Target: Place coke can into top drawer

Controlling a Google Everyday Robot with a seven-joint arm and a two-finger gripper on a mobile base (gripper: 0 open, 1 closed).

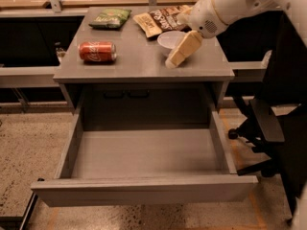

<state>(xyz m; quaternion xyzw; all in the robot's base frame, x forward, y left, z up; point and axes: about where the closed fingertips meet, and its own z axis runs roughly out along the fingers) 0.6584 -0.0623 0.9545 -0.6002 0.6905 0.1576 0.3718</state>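
Observation:
The red coke can (97, 51) lies on its side on the left part of the grey table top (139, 66). The top drawer (144, 162) is pulled fully out below the table and holds nothing. My gripper (180, 51) hangs over the right middle of the table, in front of the white bowl (169, 40), well to the right of the can and empty.
A green snack bag (110, 18) and a brown snack bag (160, 19) lie at the back of the table. A black office chair (268, 123) stands to the right of the drawer. Dark shelving lies to the left.

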